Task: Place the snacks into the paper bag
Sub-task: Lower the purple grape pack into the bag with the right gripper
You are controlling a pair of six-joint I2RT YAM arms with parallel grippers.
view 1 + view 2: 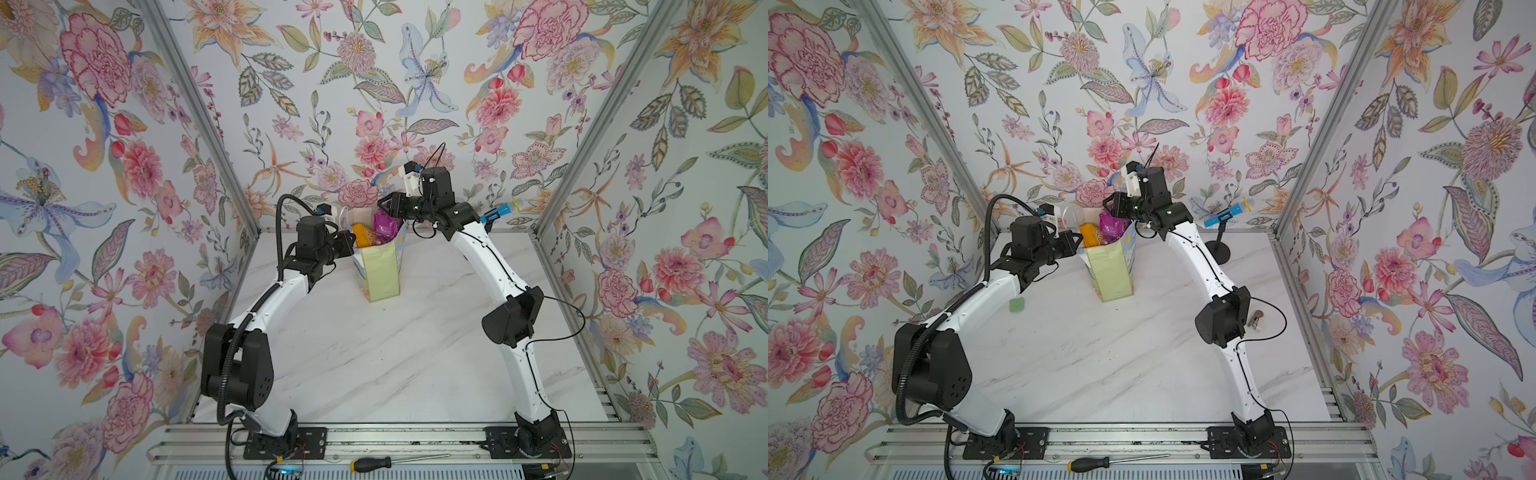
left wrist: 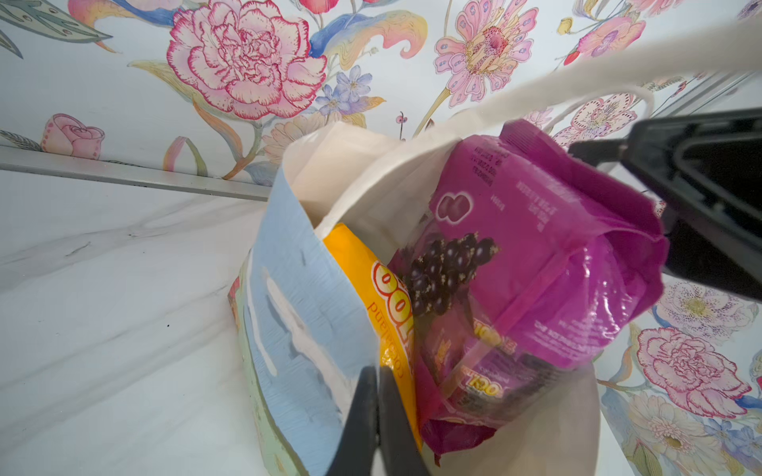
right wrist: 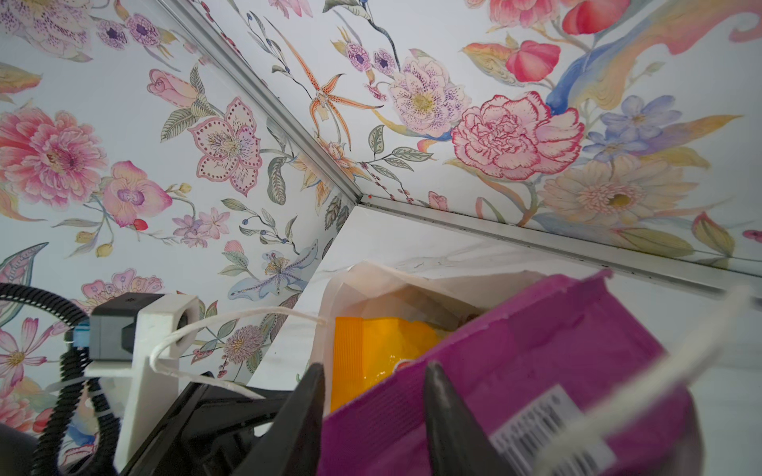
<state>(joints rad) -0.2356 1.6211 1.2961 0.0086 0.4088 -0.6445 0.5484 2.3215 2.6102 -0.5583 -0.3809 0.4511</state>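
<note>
Marble tabletop (image 1: 374,365), floral walls (image 1: 374,83): my left gripper (image 2: 377,395) pinches the paper bag (image 1: 380,274) by its rim; my right gripper (image 3: 374,371), jaws parted, straddles the purple grape packet (image 2: 536,255).

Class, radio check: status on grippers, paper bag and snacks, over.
Left gripper shut on paper bag rim. Right gripper open at purple packet. It and orange-yellow packet in bag, tops out. White handle near mouth.

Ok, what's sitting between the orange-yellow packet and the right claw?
The purple grape packet, standing in the paper bag's mouth. The left wrist view shows it right between the orange-yellow packet and the right claw.
</note>
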